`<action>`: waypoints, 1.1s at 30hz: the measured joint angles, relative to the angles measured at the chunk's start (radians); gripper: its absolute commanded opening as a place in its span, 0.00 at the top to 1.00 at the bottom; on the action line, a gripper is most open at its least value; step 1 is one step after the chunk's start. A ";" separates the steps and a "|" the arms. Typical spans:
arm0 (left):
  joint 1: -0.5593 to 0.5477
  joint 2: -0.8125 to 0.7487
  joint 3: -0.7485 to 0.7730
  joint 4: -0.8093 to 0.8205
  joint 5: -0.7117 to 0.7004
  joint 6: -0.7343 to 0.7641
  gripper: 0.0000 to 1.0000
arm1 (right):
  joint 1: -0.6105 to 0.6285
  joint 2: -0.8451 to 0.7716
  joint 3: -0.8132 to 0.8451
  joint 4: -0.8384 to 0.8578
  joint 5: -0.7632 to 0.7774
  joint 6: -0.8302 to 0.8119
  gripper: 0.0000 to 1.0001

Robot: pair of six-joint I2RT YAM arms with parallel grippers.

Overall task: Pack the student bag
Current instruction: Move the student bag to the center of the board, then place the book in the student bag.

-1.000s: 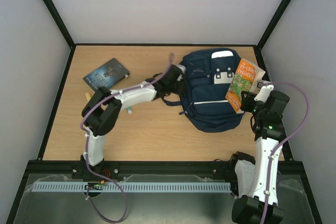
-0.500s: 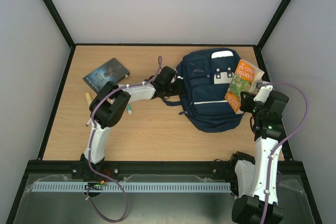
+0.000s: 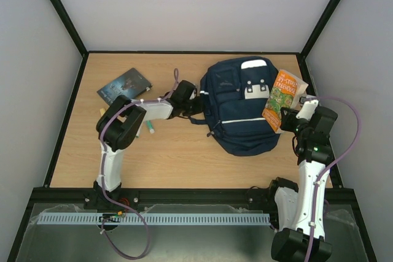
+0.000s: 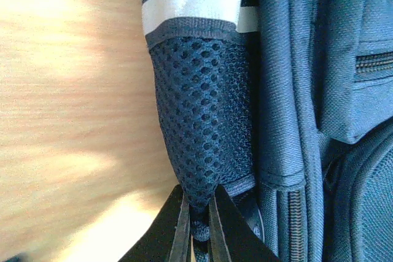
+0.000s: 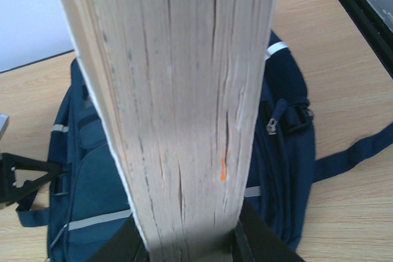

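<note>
The student bag (image 3: 239, 115), navy blue with white stripes, lies on the table's right half. My left gripper (image 3: 191, 104) is at its left side, shut on a dark mesh shoulder strap (image 4: 202, 121). The strap's narrow end is pinched between the jaws of the left gripper (image 4: 198, 228). My right gripper (image 3: 290, 122) is shut on an orange and green book (image 3: 280, 97), which it holds upright over the bag's right edge. In the right wrist view the book's page edge (image 5: 184, 108) fills the middle, with the bag (image 5: 288, 145) behind it and the right gripper (image 5: 190, 246) clamping its lower end.
A dark book (image 3: 124, 86) lies at the back left of the table. A small pen (image 3: 150, 129) and a pale stick (image 3: 102, 112) lie near the left arm's elbow. A black frame rail (image 3: 304, 65) borders the table beside the bag.
My left gripper has shut on the mesh strap and drawn back to the left. The bag has slid and turned a little leftward with it. The right arm and its book have stayed put.
</note>
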 measured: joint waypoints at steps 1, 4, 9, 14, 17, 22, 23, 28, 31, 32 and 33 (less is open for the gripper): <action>0.006 -0.028 -0.035 0.000 -0.003 0.003 0.97 | 0.000 0.000 0.000 0.000 -0.004 0.000 0.99; 0.031 -0.133 -0.140 -0.014 -0.026 0.021 0.98 | 0.000 0.000 0.000 0.000 -0.015 0.000 0.99; 0.067 -0.285 -0.282 -0.060 -0.081 0.074 0.98 | 0.000 -0.003 0.000 0.000 -0.042 0.000 0.99; 0.106 -0.366 -0.362 -0.114 -0.124 0.128 0.62 | 0.000 -0.003 0.000 0.000 -0.059 -0.001 0.99; 0.133 -0.434 -0.362 -0.189 -0.190 0.174 0.55 | 0.000 -0.010 -0.001 0.000 -0.063 -0.002 0.99; 0.092 -0.554 -0.280 -0.322 -0.264 0.282 0.51 | 0.000 -0.023 -0.004 0.000 -0.073 -0.003 0.99; 0.053 -0.570 -0.253 -0.340 -0.275 0.317 0.51 | 0.000 -0.023 -0.004 0.000 -0.074 -0.003 0.99; -0.207 -0.615 -0.198 -0.337 -0.228 0.536 0.48 | 0.000 -0.018 -0.004 0.000 -0.074 -0.002 0.99; -0.330 -0.583 -0.193 -0.342 -0.198 0.638 0.36 | 0.000 -0.007 -0.004 0.000 -0.074 -0.002 0.99; -0.350 -0.562 -0.189 -0.344 -0.195 0.661 0.36 | 0.000 -0.004 -0.004 0.000 -0.074 -0.002 0.99; -0.367 -0.535 -0.180 -0.347 -0.195 0.681 0.37 | 0.000 -0.001 -0.004 0.000 -0.074 -0.001 0.99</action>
